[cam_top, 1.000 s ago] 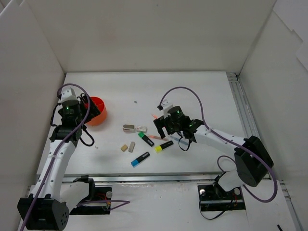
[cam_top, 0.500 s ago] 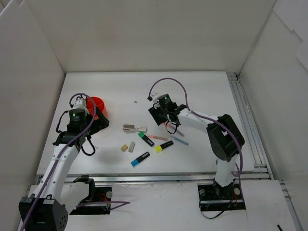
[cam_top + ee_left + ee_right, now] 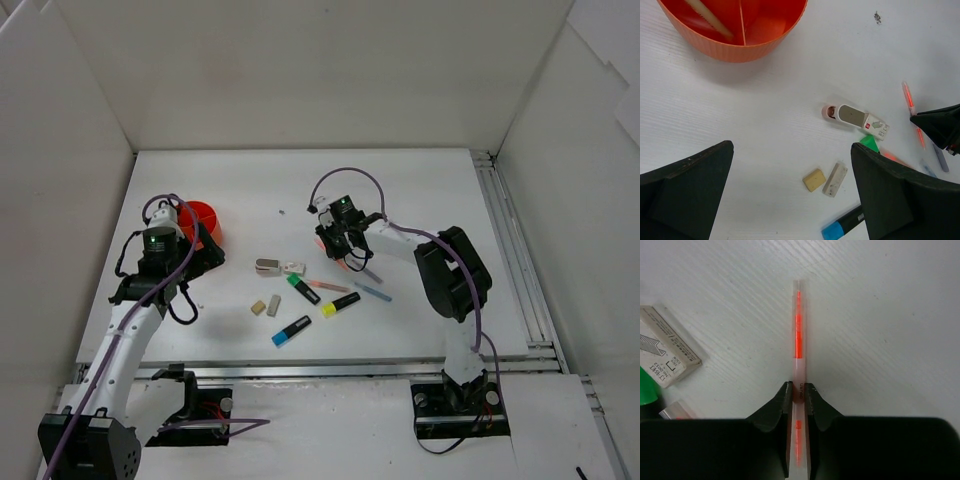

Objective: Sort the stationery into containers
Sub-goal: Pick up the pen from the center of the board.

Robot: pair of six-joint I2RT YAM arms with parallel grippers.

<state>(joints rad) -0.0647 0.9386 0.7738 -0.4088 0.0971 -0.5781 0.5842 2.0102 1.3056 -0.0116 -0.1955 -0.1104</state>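
At table centre, the R gripper (image 3: pixel 799 392) is pinched shut on a thin clear plastic pen with red-orange core (image 3: pixel 798 330), gripping it approx mid-length. The pen's far end points straight away from the wrist cam. Can't tell if it's lifted or lying on the white table (image 3: pixel 880 315). Just left of it sit a small white cardboard staple box (image 3: pixel 662 357) & a black highlighter w/ green end (image 3: pixel 303 288).

The L gripper (image 3: pixel 791 155) hangs w/ fingers (image 3: pixel 685 195) spread wide, holding nothing, near the round orange-red plastic holder (image 3: pixel 735 50) at the table's left. A divider splits the holder, & a pale stick (image 3: pixel 707 17) leans in one compartment.

Loose btwn the arms:
- a small beige eraser (image 3: pixel 814 179) just beside a grey-white eraser (image 3: pixel 835 178)
- a black highlighter w/ blue end (image 3: pixel 840 229)
- a black highlighter w/ yellow end (image 3: pixel 341 303)
- a thin blue-grey pen (image 3: pixel 372 291)
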